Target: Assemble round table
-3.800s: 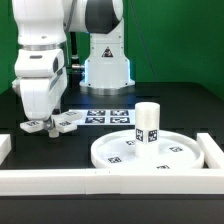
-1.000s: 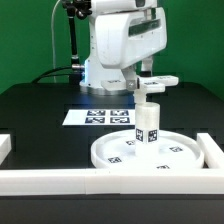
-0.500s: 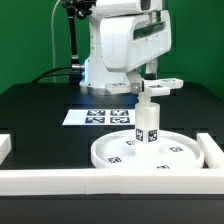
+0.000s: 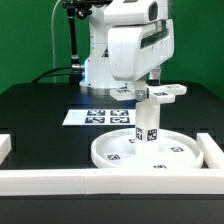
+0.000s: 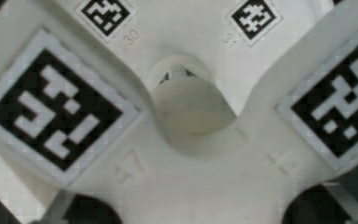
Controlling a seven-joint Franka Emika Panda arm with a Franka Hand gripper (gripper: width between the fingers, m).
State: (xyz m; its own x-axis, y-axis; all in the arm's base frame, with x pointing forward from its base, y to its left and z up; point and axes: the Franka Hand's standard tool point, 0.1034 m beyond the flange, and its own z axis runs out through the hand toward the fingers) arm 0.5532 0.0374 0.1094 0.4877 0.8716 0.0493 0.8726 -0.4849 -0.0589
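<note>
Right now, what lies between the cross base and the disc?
The upright leg, standing on the disc beneath the cross base; exterior view shows it.

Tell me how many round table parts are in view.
3. The round disc lies on the table, the cylinder leg stands upright on it, and the cross-shaped base hangs in the gripper over the leg.

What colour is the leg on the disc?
The leg is white with black-and-white square tags; clearest in exterior view.

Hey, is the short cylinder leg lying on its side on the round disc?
No, the cylinder leg stands upright on the round disc.
</note>
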